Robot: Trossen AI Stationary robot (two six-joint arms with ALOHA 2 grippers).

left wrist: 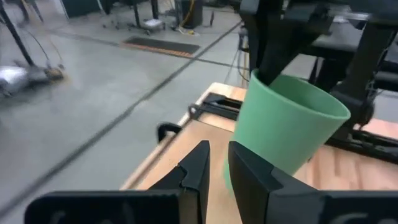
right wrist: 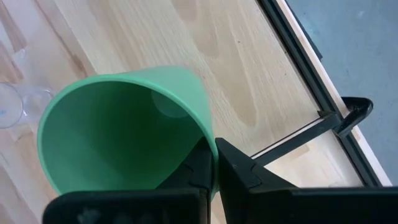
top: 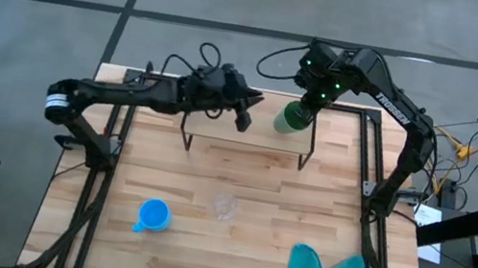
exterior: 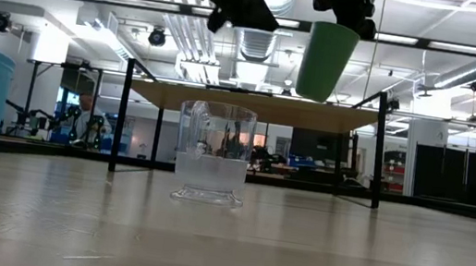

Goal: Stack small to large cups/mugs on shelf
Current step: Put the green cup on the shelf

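The right gripper [top: 310,95] pinches the rim of the green cup [top: 294,118] and holds it in the air above the right end of the shelf [top: 220,130]. The cup is tilted, its long axis slanting, its mouth turned up toward the gripper. The left gripper [top: 244,115] hangs over the shelf's middle, fingers nearly together, holding nothing. The glass cup [top: 225,206] stands upright mid-table. The blue mug [top: 153,215] stands near the table's [top: 198,264] left front.

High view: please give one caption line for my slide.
Right hand holds the green cup above the shelf; blue mug and glass cup wait.
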